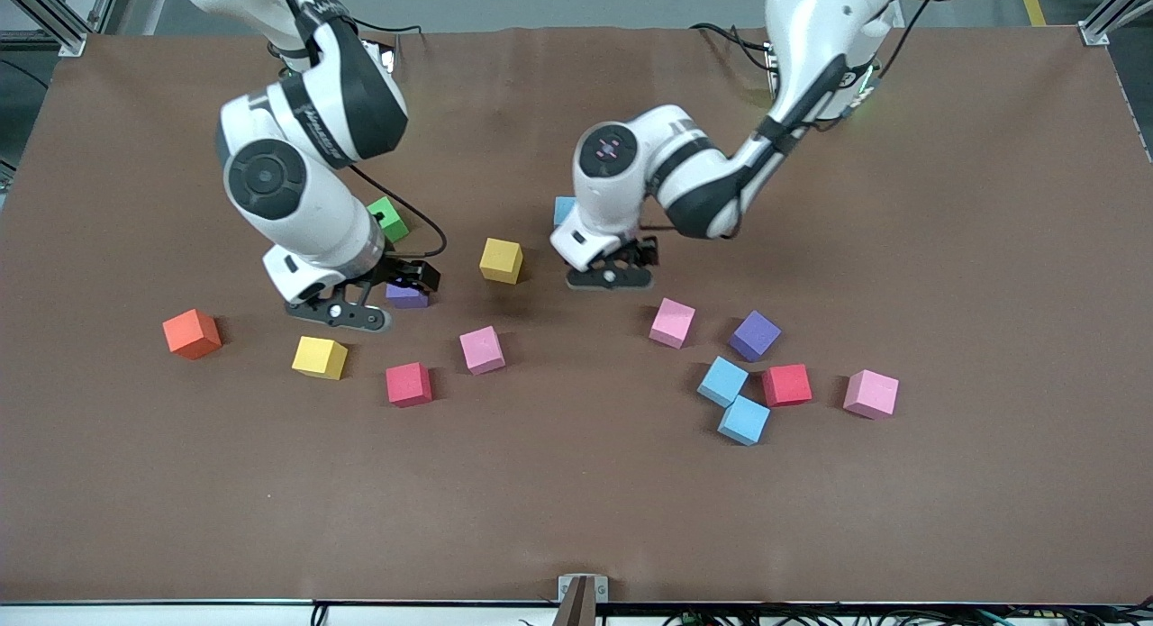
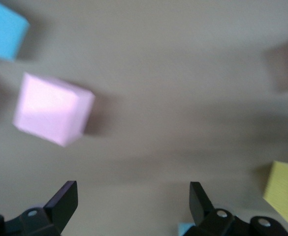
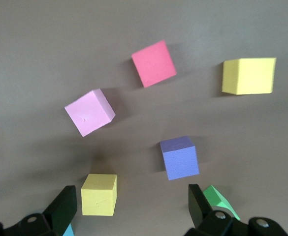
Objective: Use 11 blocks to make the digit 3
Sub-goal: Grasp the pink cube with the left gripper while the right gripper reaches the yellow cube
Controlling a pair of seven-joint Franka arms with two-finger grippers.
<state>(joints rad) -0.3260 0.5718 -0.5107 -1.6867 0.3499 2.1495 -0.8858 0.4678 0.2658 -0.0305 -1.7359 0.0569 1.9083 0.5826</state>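
1. brown table cover (image 1: 946,248) spans the whole surface, with cubes scattered loose on it and no digit 3 formed
2. right arm comes from its base and bends down; right gripper (image 1: 360,303) hangs with fingers spread and empty high above the table near a purple cube (image 1: 407,294), with a green cube (image 1: 388,218) farther from the front camera
3. left arm reaches in toward the table's middle; left gripper (image 1: 611,270) is released, fingers (image 2: 65,199) apart, holding nothing, with a light blue cube (image 1: 564,210) half hidden by its wrist
4. yellow cube (image 1: 501,259) sits between the two grippers
5. orange cube (image 1: 191,333), another yellow (image 1: 319,357), a red (image 1: 409,384) and a pink (image 1: 482,349) lie nearer the front camera, toward the right arm's end
6. toward the left arm's end: pink (image 1: 673,322), purple (image 1: 755,335), two touching light blue cubes (image 1: 732,401), red (image 1: 786,385), pink (image 1: 871,393)
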